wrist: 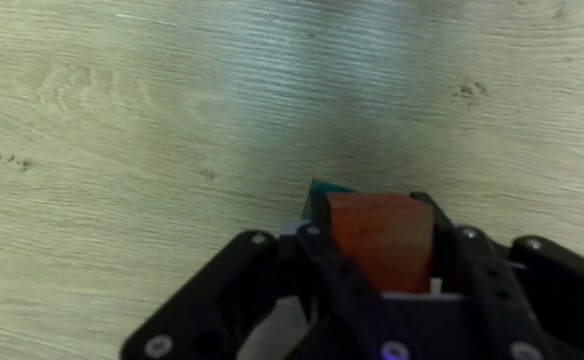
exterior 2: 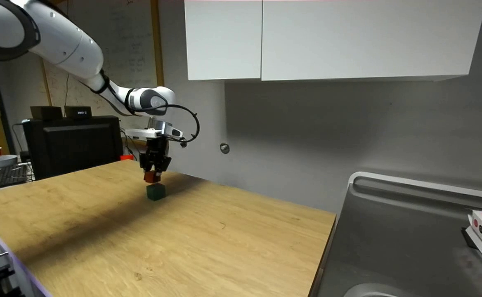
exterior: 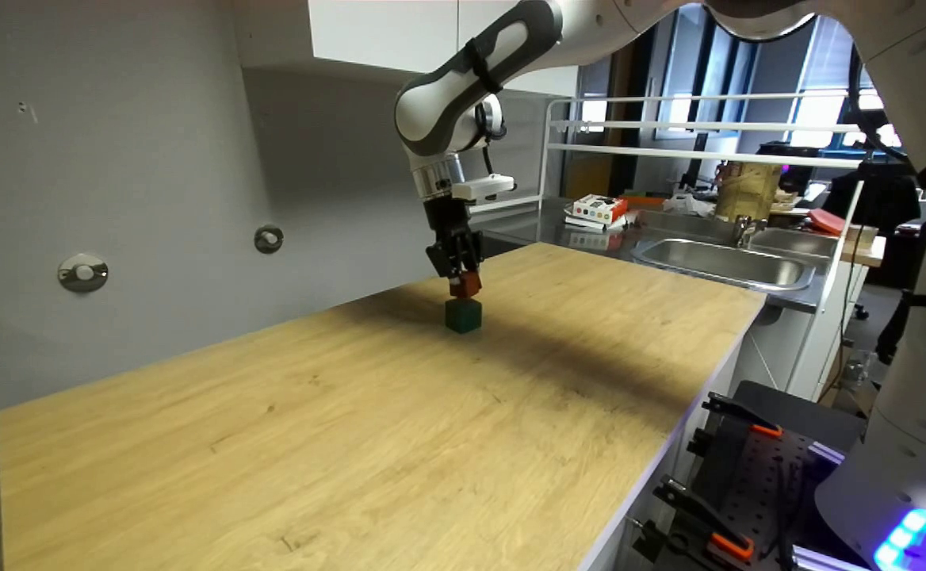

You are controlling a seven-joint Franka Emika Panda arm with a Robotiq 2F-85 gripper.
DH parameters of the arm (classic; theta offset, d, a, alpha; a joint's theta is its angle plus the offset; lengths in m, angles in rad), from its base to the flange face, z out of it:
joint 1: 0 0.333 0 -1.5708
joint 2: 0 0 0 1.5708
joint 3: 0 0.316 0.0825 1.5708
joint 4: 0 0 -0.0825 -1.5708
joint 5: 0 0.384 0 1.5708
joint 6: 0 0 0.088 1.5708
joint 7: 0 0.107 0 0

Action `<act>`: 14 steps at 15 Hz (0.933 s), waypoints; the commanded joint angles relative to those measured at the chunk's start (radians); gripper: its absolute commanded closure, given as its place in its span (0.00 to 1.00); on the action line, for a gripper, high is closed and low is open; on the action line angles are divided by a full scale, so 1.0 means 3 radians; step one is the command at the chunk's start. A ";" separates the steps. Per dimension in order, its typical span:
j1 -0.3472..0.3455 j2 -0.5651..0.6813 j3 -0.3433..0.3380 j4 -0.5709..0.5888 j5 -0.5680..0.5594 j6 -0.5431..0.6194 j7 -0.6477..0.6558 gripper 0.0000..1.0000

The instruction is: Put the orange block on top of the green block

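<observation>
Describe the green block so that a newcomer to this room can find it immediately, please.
Find the wooden tabletop, then the gripper above it, toward the grey wall. Just below the orange block in its grasp, the green block rests on the tabletop. Only this cube is dark green; the one held above is reddish-orange.

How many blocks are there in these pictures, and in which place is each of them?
2. The orange block is gripped in the pincer, just above the green block, which rests on the wooden table. I see no others; a hidden one cannot be excluded.
</observation>
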 commanded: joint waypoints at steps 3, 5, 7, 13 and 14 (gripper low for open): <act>-0.0036 0.0268 0.0046 0.0328 -0.0009 -0.0215 0.0011 0.82; -0.0034 0.0316 0.0047 0.0396 -0.0007 -0.0269 0.0013 0.66; -0.0032 0.0341 0.0045 0.0445 -0.0011 -0.0307 0.0015 0.31; -0.0032 0.0387 0.0044 0.0503 -0.0019 -0.0316 0.0002 0.00; -0.0032 0.0390 0.0043 0.0508 -0.0021 -0.0317 0.0001 0.00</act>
